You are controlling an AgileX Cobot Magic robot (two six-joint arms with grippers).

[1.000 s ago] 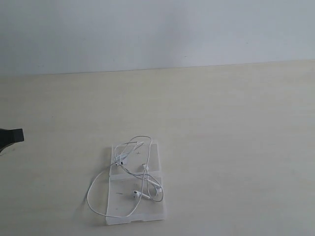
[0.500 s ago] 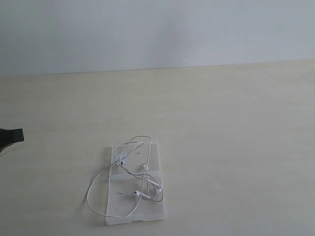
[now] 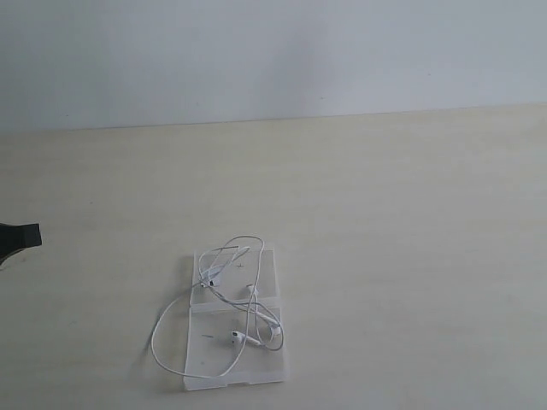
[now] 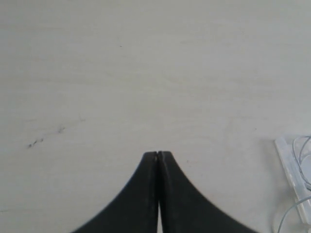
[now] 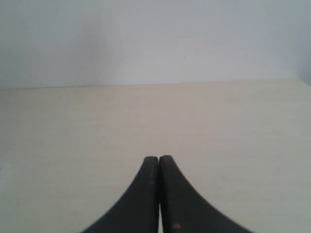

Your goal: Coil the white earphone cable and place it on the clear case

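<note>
Down at the near edge of the bench [image 3: 410,239] lies the clear case [image 3: 265,363], opened flat, one half far and one half near; the white earphone cable [image 3: 248,339] sits on top of it in a loose tangle, not a tidy coil; one earbud rests on the near half, the other on the far half, thin strands cross the hinge onto the far half, and one wide loop spills off the left side of the case onto the bare bench; over at the far left edge of the exterior view a black tip of the left pincer [image 4: 158,154] pokes in, well apart from the case; its wrist camera shows the two fingers pressed together with nothing between them, hanging over plain bench with a corner of the case just in sight; the right pincer [image 5: 159,158] is pressed together too, gripping nothing, facing open bench and a pale wall [image 3: 256,60] beyond.
</note>
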